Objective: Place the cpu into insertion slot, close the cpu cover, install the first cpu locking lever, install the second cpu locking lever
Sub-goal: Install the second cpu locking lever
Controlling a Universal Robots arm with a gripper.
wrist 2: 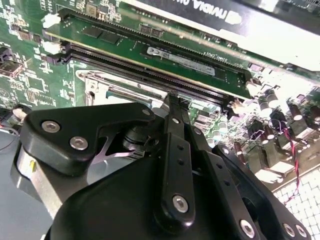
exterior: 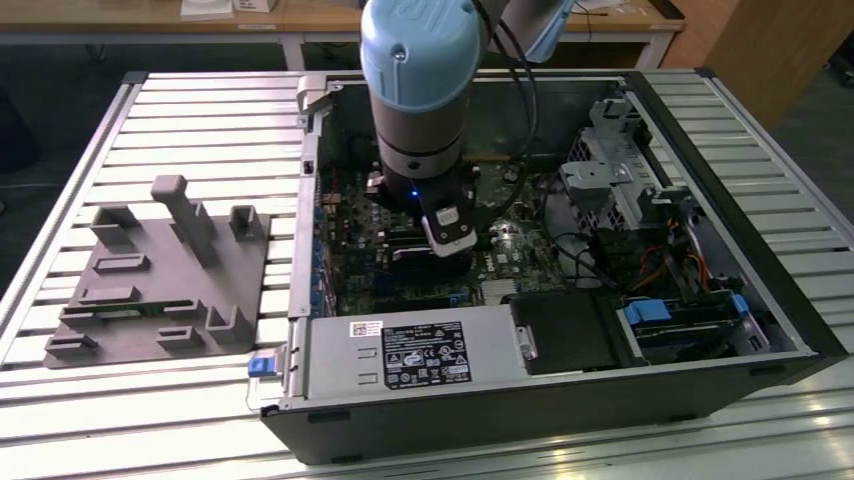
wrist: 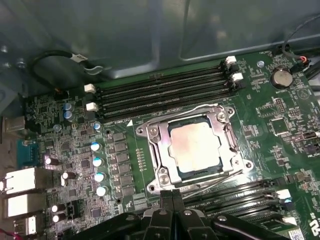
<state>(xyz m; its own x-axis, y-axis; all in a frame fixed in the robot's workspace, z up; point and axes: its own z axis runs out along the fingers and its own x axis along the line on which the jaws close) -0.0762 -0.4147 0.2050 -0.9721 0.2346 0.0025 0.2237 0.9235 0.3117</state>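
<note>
In the first wrist view we see the cpu (wrist: 196, 146) seated in the insertion slot (wrist: 223, 171), with the cpu cover (wrist: 162, 150) folded down flat around it on the green motherboard (wrist: 260, 105). Our gripper (wrist: 172, 196) hangs just beside the socket's edge, its fingertips (wrist: 166, 197) pressed together on nothing, inside the open computer case (exterior: 747, 330)

Cpu (wrist: 196, 147), silvery square, lies flat in slot (wrist: 226, 169). Cover (wrist: 161, 145), silvery frame, closed flat around it, chip showing through its window; green board surrounds.
</note>
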